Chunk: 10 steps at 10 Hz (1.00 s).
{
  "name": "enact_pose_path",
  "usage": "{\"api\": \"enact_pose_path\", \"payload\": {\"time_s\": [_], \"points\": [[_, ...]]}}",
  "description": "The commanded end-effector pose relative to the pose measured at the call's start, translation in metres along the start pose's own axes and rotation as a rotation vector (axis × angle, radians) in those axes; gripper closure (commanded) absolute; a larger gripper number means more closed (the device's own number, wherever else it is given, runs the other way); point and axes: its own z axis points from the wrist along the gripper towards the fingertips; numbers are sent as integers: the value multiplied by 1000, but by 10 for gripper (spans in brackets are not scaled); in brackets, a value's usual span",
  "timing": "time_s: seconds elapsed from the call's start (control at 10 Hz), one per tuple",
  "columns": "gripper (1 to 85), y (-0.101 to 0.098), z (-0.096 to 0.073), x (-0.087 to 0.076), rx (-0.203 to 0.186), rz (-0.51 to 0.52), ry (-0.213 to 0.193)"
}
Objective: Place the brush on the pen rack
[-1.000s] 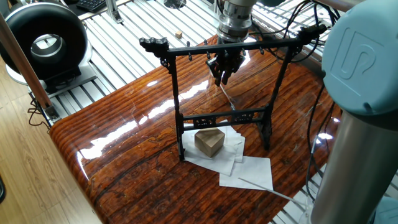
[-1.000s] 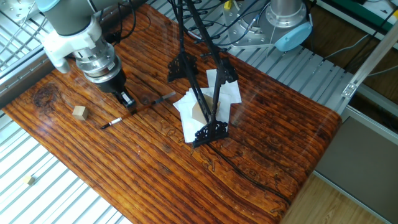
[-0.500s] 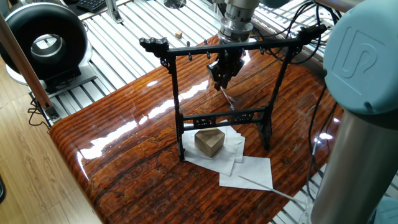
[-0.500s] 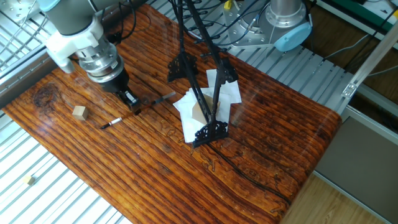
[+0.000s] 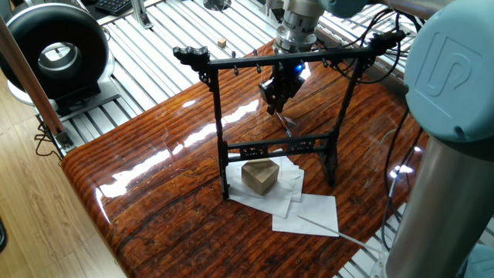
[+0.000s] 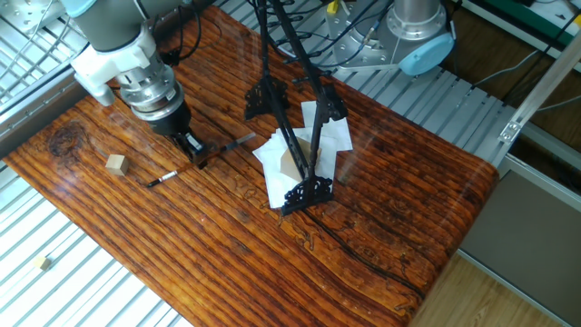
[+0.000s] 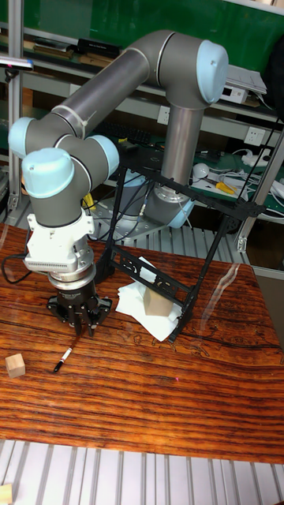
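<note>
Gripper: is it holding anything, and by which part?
Nothing seems held: the gripper looks open, low over the table; a dark pen-like stick lies apart from it.

Brush (image 6: 162, 179) flat on table (image 6: 381, 191), between cube (image 6: 114, 163) and pen rack (image 6: 292, 136).

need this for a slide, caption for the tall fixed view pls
UR5 gripper lowered to the wooden table near the brush, with the black pen rack standing behind.
</note>
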Motion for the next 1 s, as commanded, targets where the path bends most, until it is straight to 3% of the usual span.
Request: {"api": "enact_pose_path", "payload": {"time_s": [0.0, 0.9], "points": [[563, -2, 0, -2, -10, -5, -16], [580, -5, 8, -7, -13, -22, -47]]}}
